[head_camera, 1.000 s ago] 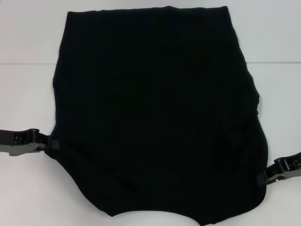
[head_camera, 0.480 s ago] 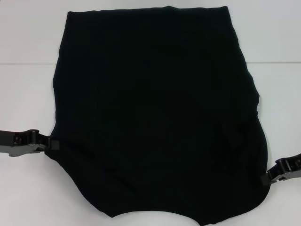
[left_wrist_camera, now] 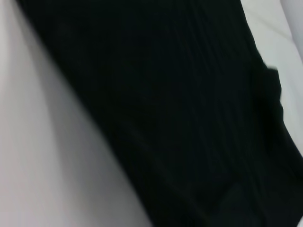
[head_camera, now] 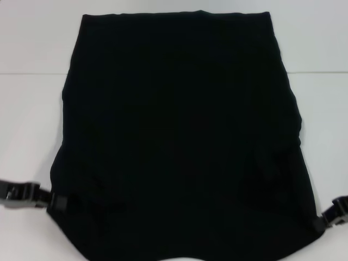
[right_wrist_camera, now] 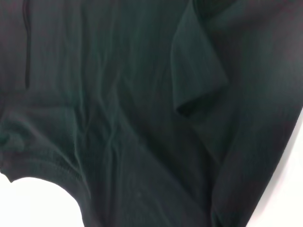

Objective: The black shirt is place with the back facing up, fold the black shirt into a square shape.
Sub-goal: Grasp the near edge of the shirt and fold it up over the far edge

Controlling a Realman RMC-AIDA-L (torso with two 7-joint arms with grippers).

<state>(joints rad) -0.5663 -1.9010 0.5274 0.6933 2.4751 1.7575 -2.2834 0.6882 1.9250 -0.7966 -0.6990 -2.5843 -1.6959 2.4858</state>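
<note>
Head view shows the black shirt (head_camera: 182, 136) spread flat on the white worktop (head_camera: 32, 109), plain side up. The left tool (head_camera: 58, 202) touches the shirt's near left edge. The right tool (head_camera: 322, 222) touches its near right edge. Each seems to pinch the cloth, but I cannot tell for sure.

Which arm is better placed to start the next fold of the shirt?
Neither clearly. The left hand and the right hand each sit at a near corner of the shirt, so a two-handed fold seems likeliest.
</note>
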